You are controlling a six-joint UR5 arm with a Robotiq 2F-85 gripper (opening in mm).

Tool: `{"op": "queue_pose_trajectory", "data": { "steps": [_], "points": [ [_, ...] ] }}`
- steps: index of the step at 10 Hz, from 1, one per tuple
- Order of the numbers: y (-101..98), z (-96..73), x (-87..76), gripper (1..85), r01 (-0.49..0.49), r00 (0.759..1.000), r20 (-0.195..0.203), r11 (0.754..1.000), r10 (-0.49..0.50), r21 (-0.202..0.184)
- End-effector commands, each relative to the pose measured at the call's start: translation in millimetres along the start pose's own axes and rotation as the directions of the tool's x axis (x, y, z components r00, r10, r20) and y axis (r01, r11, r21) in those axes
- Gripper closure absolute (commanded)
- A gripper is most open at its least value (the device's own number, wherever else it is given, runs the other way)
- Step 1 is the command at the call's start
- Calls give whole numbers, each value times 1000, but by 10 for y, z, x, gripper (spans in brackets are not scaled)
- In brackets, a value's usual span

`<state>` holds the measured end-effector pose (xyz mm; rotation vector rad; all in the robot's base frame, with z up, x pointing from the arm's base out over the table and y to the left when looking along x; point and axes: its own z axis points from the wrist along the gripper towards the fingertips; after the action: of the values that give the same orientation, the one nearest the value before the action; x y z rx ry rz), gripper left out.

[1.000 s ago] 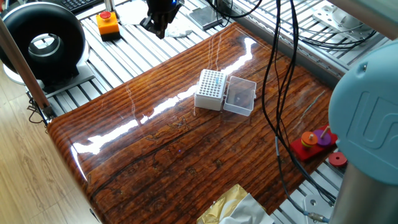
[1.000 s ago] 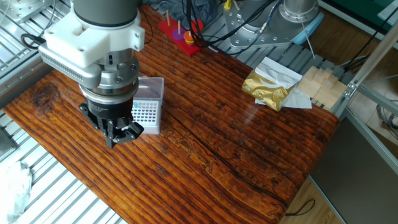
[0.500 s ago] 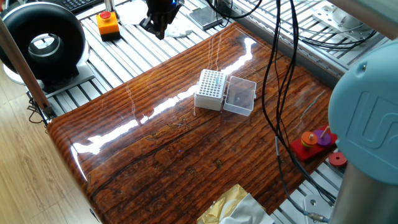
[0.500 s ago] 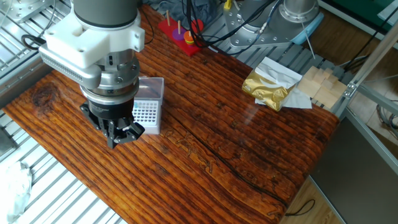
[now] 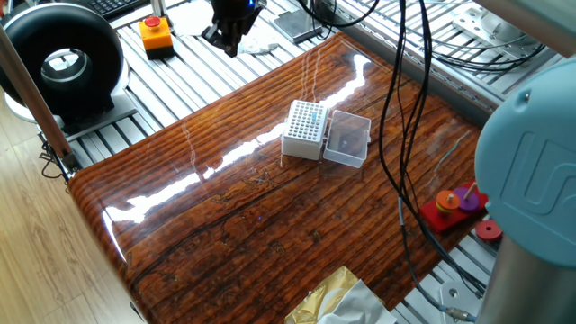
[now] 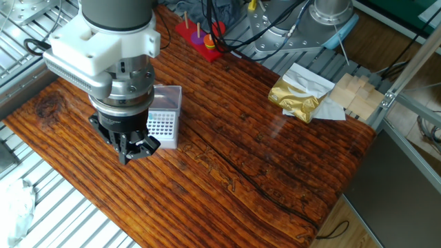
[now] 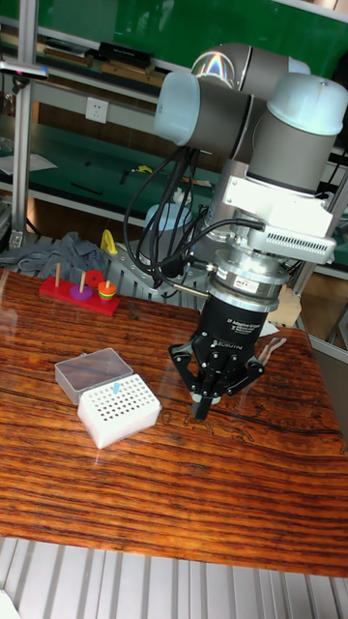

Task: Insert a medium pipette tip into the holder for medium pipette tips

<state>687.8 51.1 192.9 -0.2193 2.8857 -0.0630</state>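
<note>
- White rectangular holder block (image 7: 118, 407), grid of holes on top, clear hinged lid (image 7: 89, 373) open beside it, sits mid-table on glossy brown wood tabletop (image 5: 270, 225).
- Black two-finger gripper (image 7: 201, 405) hangs beside the table edge, well apart from holder; fingers look drawn together at the tips.
- Slender translucent medium pipette tip: not clearly made out at the fingers in any view. Cannot tell if fingers pinch one.
- Small light-blue pipette tip upright in holder grid.
- Judgement: insertion not done; carry to holder and placement remain.
- In the other fixed view, arm hides part of holder.

Glossy wooden table (image 5: 270, 216), pale wood floor (image 5: 45, 261), green wall (image 7: 145, 24)
</note>
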Motion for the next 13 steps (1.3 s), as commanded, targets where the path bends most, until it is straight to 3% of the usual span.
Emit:
{"op": "queue_pose_trajectory", "data": {
  "steps": [1, 6, 8, 11, 13],
  "points": [
    [75, -10, -14, 847, -7, 1000, 2, 1000, 7, -28],
    [94, -46, -38, 847, -14, 1000, 6, 1000, 14, -19],
    [213, -48, -53, 847, -27, 1000, 5, 998, 27, -58],
    [373, -82, 95, 847, -80, 995, -70, 993, 74, -87],
    [378, -87, 207, 847, -104, 989, -117, 991, 94, -83]
  ]
}}
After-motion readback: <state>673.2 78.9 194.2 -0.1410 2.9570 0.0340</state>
